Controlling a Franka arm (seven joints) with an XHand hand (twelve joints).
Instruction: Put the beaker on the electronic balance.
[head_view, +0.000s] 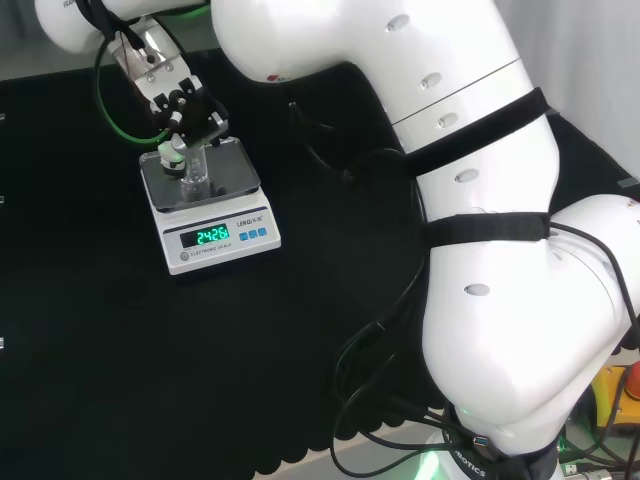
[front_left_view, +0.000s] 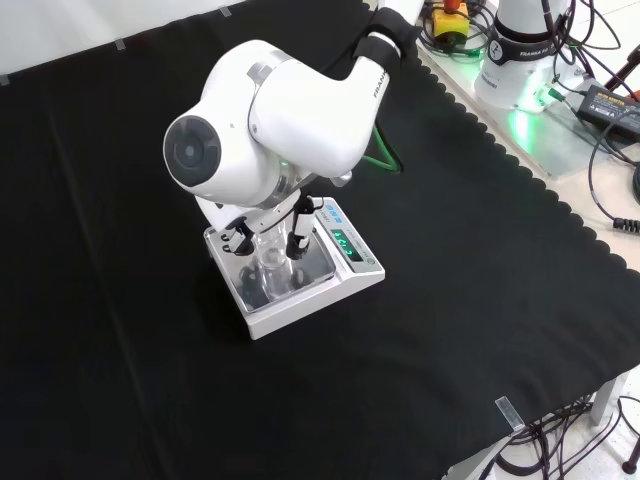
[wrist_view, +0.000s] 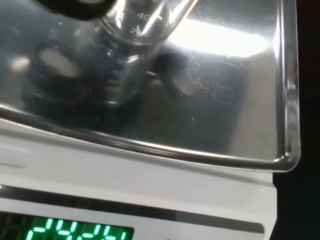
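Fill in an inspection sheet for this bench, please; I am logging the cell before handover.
Surface: black cloth, scalloped edge, bare around the balance.
Job's things: clear beaker stands on the steel pan of the electronic balance; display lit.
Clutter: nothing seen on the cloth.
Grippers: hand over the pan, fingers down around the beaker; contact unclear.
Cables: green cable at the wrist; black cables at the arm's base.
Surroundings: power adapter and yellow emergency-stop box beyond the cloth.
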